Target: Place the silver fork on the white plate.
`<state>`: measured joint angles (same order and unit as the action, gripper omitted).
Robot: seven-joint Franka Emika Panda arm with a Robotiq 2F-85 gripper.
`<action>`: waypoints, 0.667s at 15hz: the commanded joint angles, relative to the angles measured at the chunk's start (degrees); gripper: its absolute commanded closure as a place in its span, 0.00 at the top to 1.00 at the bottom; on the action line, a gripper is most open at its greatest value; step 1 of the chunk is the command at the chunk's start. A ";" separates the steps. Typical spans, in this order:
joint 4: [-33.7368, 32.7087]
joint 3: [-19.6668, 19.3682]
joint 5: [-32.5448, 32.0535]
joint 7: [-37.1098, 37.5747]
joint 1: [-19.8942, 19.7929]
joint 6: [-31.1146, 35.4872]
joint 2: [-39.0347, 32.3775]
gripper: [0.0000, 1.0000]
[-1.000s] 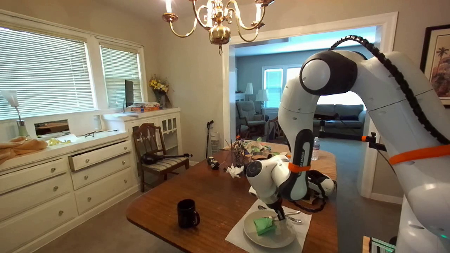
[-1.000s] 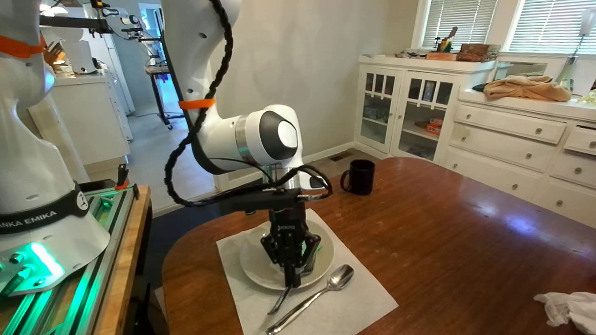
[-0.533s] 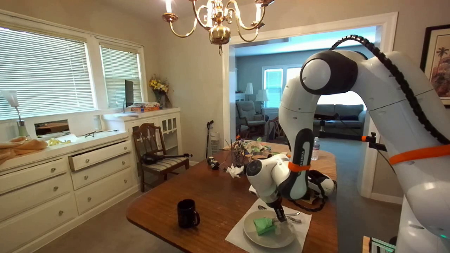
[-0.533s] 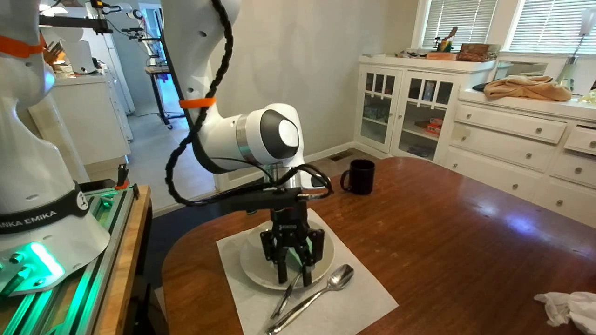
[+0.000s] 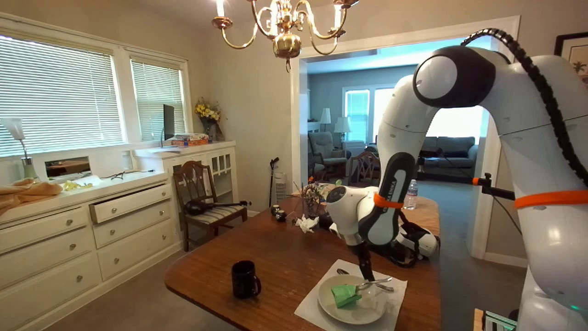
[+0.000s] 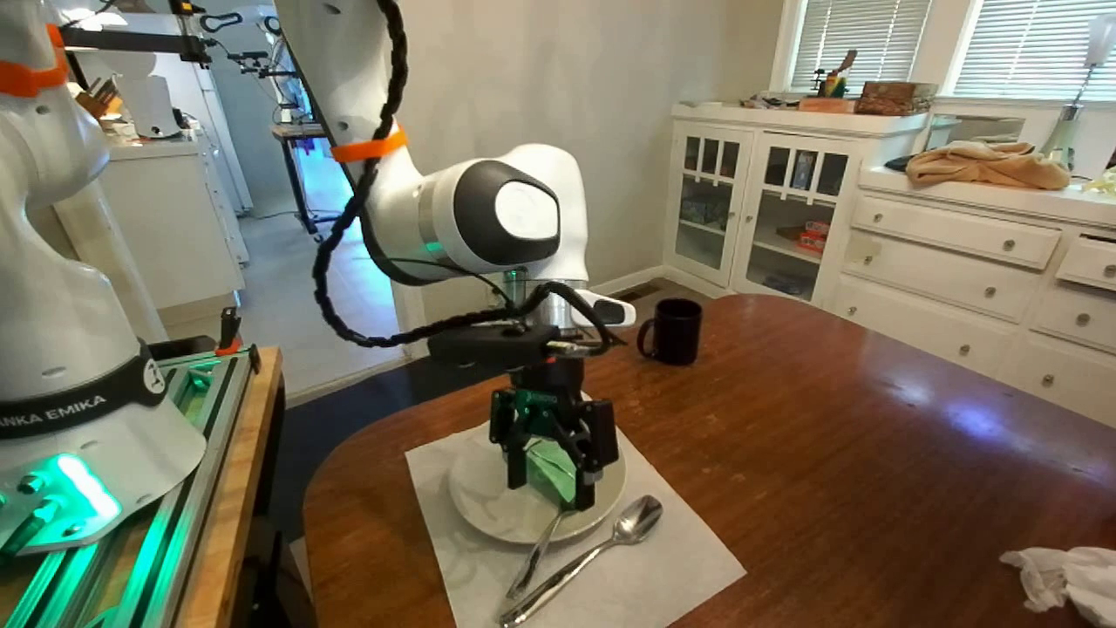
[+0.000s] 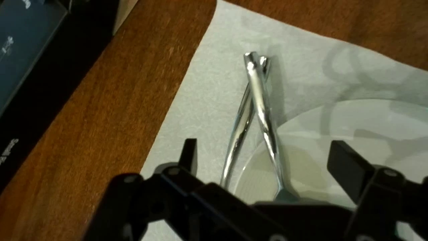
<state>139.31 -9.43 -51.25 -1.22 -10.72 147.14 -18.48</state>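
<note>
The silver fork (image 7: 265, 117) lies with its head on the white plate (image 7: 351, 124); its handle slants over the rim and crosses the spoon's handle. In an exterior view the fork handle (image 6: 534, 563) points off the plate (image 6: 475, 497) onto the placemat. A green folded piece (image 5: 345, 295) rests at the plate's middle, near the fork's head. My gripper (image 6: 551, 486) hangs just above the plate's edge, jaws wide apart. From the wrist, the fork runs between the fingers of the gripper (image 7: 267, 160) without touching either. The fork's tines are hidden behind the gripper body there.
A spoon (image 6: 636, 519) lies beside the plate on the pale placemat (image 6: 680, 558). A black mug (image 5: 245, 279) stands on the table away from the mat. Crumpled white tissue (image 6: 1064, 576) sits at the table's side. A dark box (image 7: 26, 67) shows at the wrist view's corner.
A second ago the gripper was shut on the fork. It has opened and let go, the fork's handle has settled lower, and the gripper has risen off it.
</note>
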 commanded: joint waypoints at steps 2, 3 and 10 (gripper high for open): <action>6.04 5.84 20.66 -11.79 -7.08 -6.79 11.70 0.99; 5.86 5.23 25.34 -12.59 -6.14 -9.88 13.64 1.00; 4.94 0.09 45.16 -11.06 -3.46 -16.42 23.70 1.00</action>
<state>142.84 -7.25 -11.90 -13.49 -15.14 131.13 1.03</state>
